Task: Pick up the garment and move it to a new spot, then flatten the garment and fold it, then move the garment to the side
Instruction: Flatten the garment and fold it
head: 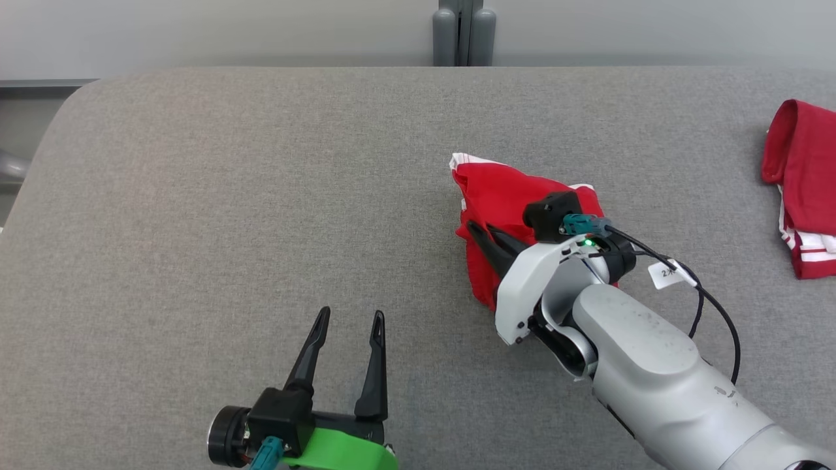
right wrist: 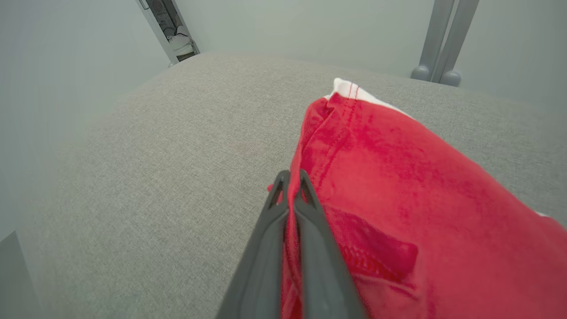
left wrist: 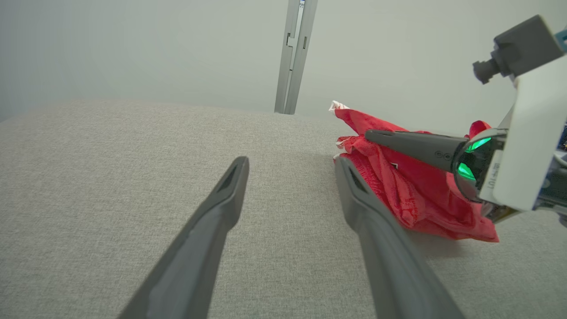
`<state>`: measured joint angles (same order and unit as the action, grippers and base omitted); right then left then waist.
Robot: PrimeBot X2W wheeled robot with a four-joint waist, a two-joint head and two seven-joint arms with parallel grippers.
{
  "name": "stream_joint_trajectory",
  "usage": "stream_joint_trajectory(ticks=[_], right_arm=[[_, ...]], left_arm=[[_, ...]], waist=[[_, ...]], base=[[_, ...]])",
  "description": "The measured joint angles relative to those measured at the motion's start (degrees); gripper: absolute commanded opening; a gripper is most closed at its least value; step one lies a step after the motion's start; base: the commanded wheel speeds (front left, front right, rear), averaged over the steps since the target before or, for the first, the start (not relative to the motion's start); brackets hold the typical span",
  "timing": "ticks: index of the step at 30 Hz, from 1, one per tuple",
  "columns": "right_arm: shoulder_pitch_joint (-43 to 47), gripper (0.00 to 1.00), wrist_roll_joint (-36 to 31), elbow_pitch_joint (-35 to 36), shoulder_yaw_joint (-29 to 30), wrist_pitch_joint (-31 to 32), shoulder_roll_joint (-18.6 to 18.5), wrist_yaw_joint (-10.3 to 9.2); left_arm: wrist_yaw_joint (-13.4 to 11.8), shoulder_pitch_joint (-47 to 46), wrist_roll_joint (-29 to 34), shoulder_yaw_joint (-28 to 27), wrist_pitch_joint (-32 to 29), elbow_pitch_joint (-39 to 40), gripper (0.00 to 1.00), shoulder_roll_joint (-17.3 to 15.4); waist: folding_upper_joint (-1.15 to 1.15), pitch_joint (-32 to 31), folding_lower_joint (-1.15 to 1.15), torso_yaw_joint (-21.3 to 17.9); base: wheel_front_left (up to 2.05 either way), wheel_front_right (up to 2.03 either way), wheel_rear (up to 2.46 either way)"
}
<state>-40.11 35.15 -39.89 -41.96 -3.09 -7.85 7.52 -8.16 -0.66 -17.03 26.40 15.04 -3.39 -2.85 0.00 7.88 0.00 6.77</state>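
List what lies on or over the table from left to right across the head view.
left gripper → red garment → white tag on the arm's cable → second red garment at the right edge

A crumpled red cloth garment (head: 499, 196) with white striped trim lies right of centre in the head view, bunched into a raised heap. Its white-edged corner points toward the upper left of the frame.
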Motion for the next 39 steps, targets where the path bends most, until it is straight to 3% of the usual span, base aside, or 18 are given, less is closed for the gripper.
stream_joint_trajectory(ticks=[6,11,17,18,19,20,24,31,39], right_arm=[[1.5,1.0,4.3,6.5,0.8,-2.6,1.0,0.01],[2.7,1.0,4.4,10.1,4.2,-8.3,-4.2,0.01],[6.1,1.0,0.8,9.1,7.7,-11.1,-9.8,-0.01],[6.7,0.64,0.1,8.6,7.6,-11.2,-10.2,0.0],[7.1,0.18,0.1,8.1,7.7,-11.4,-10.3,0.0],[7.4,0.0,0.1,7.5,7.7,-11.5,-10.4,-0.01],[7.7,0.0,1.5,4.3,5.8,-11.6,-9.6,-0.01],[5.4,0.0,2.9,-2.4,-3.1,-11.7,-7.9,0.0],[4.5,0.0,7.5,-4.0,-11.8,-11.9,-5.5,0.0]], left_arm=[[-0.2,-0.1,0.0,-0.4,0.0,0.0,1.0,0.0],[-0.1,0.0,0.4,-0.7,0.0,-0.2,1.0,0.0],[0.2,0.4,1.0,-1.6,0.0,-0.2,1.0,0.0],[0.4,0.5,1.0,-1.7,0.0,-0.3,1.0,0.0],[0.5,0.7,1.1,-1.6,0.0,-0.3,1.0,0.0],[0.6,0.8,1.1,-1.6,0.0,-0.4,1.0,0.0],[0.9,0.7,1.1,-1.1,0.0,-0.5,1.0,0.0],[1.3,0.7,1.1,-0.5,0.0,-1.0,1.0,0.0],[1.3,0.7,0.8,-0.3,0.0,-1.0,1.0,0.0]], waist=[[0.0,0.2,0.0,-0.4],[0.0,-0.5,0.0,-1.9],[0.0,-1.5,0.0,-4.0],[0.0,-1.7,0.0,-4.4],[0.0,-1.8,0.0,-4.6],[0.0,-2.0,0.0,-4.9],[0.0,-2.4,0.0,-5.0],[0.0,-2.5,0.0,-3.2],[0.0,-2.3,0.0,-1.3]], base=[[0.0,0.0,0.0],[0.0,0.0,0.0],[0.0,0.0,0.0],[0.0,0.0,0.0],[0.0,0.0,0.0],[0.0,0.0,0.0],[0.0,0.0,0.0],[0.0,0.0,0.0],[0.0,0.0,0.0]])
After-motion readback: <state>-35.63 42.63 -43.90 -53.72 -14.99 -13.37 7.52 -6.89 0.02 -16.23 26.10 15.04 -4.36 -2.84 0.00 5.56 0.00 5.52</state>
